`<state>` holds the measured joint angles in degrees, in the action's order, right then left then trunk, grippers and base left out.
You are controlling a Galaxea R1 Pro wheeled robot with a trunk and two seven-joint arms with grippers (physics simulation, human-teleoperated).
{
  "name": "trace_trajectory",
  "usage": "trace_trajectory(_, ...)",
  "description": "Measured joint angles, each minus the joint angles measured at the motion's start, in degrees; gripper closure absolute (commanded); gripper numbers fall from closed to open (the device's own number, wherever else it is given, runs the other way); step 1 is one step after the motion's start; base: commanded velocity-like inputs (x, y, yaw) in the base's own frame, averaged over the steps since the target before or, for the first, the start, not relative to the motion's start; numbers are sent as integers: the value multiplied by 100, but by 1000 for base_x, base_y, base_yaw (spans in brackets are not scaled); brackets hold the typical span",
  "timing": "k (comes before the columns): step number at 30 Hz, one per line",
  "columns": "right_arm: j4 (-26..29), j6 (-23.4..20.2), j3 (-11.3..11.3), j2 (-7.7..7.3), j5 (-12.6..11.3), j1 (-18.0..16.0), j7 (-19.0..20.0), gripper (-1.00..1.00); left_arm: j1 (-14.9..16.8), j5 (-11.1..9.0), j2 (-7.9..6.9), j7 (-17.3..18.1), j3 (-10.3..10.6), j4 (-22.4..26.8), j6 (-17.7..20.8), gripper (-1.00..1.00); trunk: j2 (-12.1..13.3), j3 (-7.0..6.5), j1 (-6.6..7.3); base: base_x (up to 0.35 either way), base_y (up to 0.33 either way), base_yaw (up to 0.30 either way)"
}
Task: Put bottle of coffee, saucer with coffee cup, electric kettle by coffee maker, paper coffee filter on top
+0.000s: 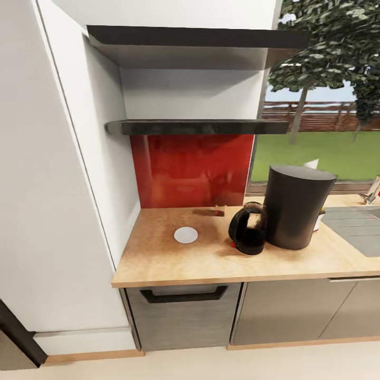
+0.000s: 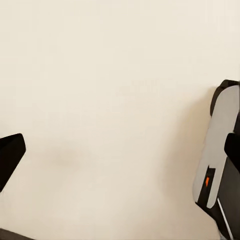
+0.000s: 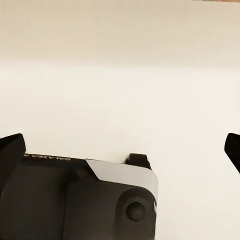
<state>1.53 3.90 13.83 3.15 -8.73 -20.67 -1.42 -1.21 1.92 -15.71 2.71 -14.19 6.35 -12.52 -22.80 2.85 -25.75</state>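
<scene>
coffee maker [image 1: 297, 206] standing on countertop [image 1: 158, 253] | saucer [image 1: 186, 235] lying well apart | both grippers' fingertips sitting wide apart, empty | risk: kettle [image 1: 248, 228] touching maker, crowding any reach

The countertop [image 1: 158, 258] is light wood with a fine grain, and the backsplash [image 1: 192, 169] behind it is glossy dark red. The saucer [image 1: 186, 235] is plain white. The coffee maker [image 1: 295, 206] is matte black, the electric kettle [image 1: 248, 229] glossy black with a small red spot. The shelf [image 1: 198, 126] is dark grey, the drawer front [image 1: 184, 316] streaked grey with a black handle
</scene>
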Motion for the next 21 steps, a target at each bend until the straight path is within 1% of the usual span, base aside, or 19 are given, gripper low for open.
trace_trajectory(6,5,1,-5,3,-12,0,-8,-100,2,116,28,5,13,3,-5,-100,0,0,0,0,307,0)
trace_trajectory(10,6,0,-8,7,-17,0,-9,-100,6,300,33,15,14,9,-6,-100,0,0,0,0,307,-52)
trace_trajectory(13,6,0,-8,8,-17,0,-3,-100,8,471,39,20,4,20,-5,-100,0,0,0,0,307,-203)
trace_trajectory(15,6,-3,-9,8,-17,0,-2,-100,8,547,46,20,-4,23,-5,-100,0,0,0,0,307,-243)
trace_trajectory(21,6,0,-7,25,-25,0,-1,-100,9,658,50,19,-8,32,-12,-100,0,0,0,0,307,-257)
